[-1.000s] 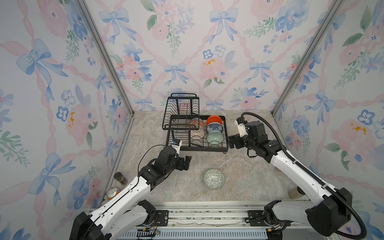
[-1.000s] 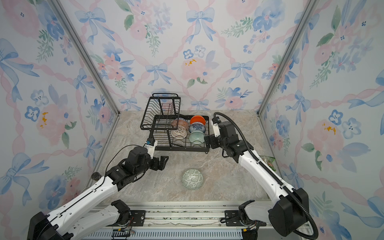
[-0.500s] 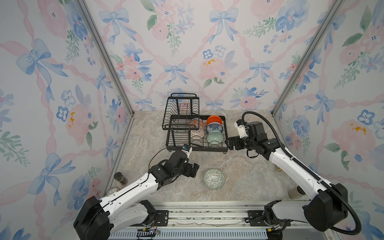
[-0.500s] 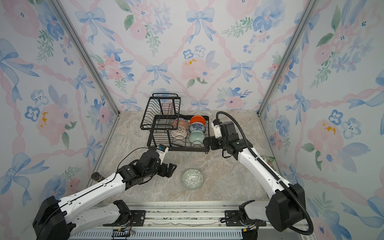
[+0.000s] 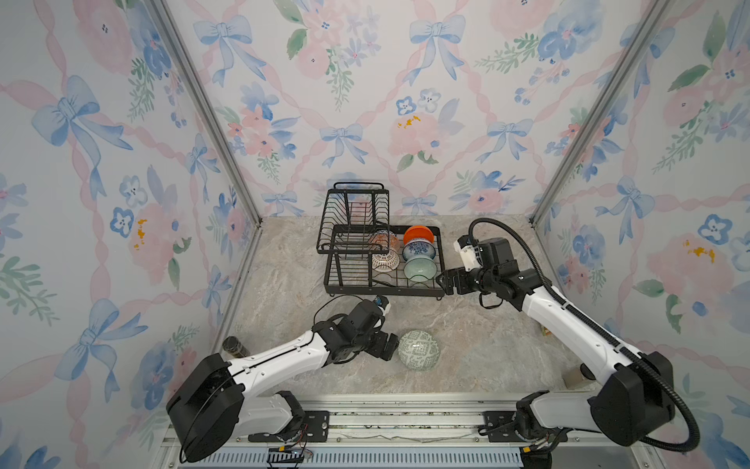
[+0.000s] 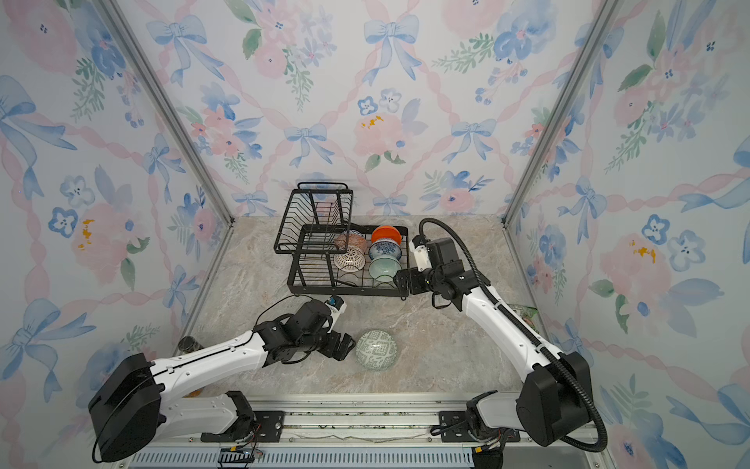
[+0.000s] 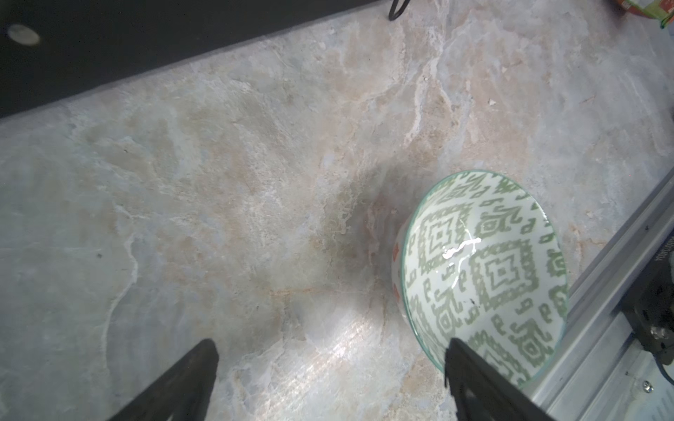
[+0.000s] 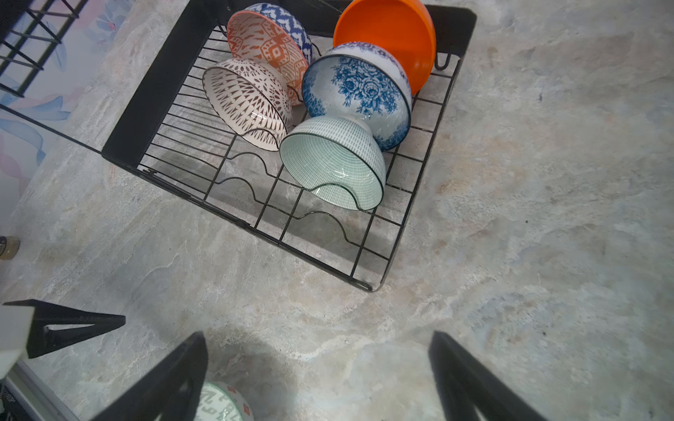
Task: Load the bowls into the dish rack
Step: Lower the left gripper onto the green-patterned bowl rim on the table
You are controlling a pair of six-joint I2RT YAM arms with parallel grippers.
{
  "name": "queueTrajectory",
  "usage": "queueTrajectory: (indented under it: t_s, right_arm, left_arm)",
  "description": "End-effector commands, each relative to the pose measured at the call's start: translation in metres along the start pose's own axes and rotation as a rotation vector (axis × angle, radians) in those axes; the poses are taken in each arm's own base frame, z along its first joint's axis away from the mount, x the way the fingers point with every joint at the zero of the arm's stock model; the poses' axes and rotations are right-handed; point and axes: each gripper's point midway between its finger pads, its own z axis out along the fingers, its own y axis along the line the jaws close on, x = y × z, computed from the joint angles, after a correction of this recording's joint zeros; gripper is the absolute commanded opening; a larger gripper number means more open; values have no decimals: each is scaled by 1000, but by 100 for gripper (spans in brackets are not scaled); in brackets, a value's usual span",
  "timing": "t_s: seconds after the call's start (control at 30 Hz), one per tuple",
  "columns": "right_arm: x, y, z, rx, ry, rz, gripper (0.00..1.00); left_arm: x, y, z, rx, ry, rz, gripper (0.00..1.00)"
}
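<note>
A grey-green geometric bowl point(image 5: 419, 350) point(image 6: 376, 350) stands alone on the marble table near the front. My left gripper point(image 5: 389, 347) point(image 7: 330, 342) is open just to its left. In the left wrist view one finger crosses the rim of this bowl point(image 7: 481, 277), with bare table between the jaws. The black dish rack point(image 5: 385, 290) point(image 8: 153, 87) holds an orange bowl point(image 8: 394, 32), a blue floral bowl point(image 8: 357, 94), a mint bowl point(image 8: 332, 160), a brown-lattice bowl point(image 8: 244, 98) and a red-orange patterned bowl point(image 8: 266, 43). My right gripper point(image 5: 445, 282) point(image 8: 318, 334) is open and empty at the rack's front right corner.
A dark-lidded jar point(image 5: 234, 346) stands at the table's left edge. A green packet point(image 6: 523, 312) lies by the right wall. The metal rail point(image 5: 406, 406) runs along the front, close to the lone bowl. The rack's raised basket point(image 5: 353, 219) stands at the back left.
My left gripper has moved right and toward the front, ending beside the grey-green bowl. My right gripper has shifted slightly left and lower by the rack's corner. Both stay open.
</note>
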Motion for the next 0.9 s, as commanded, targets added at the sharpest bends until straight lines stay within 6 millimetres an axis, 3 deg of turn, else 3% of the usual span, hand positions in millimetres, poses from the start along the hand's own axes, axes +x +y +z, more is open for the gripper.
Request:
queueTrajectory:
  t_s: [0.0,0.27,0.3,0.5,0.87]
  right_arm:
    - [4,0,5,-14,16,10,97]
    - [7,-2,4,-23,13,14,97]
    - [7,-3,4,-21,13,15,97]
    - [9,-4,4,-24,7,20,97]
    - [14,-12,0,-20,2,35,97]
  left_arm:
    - [-9,-13,3,38,-3,9,98]
    - [-4,-23,18,62,39,13,98]
    - [-16,-29,17,71,18,16,98]
    - [-18,-36,28,73,42,27,98]
    - [-13,-43,48,69,97,35,75]
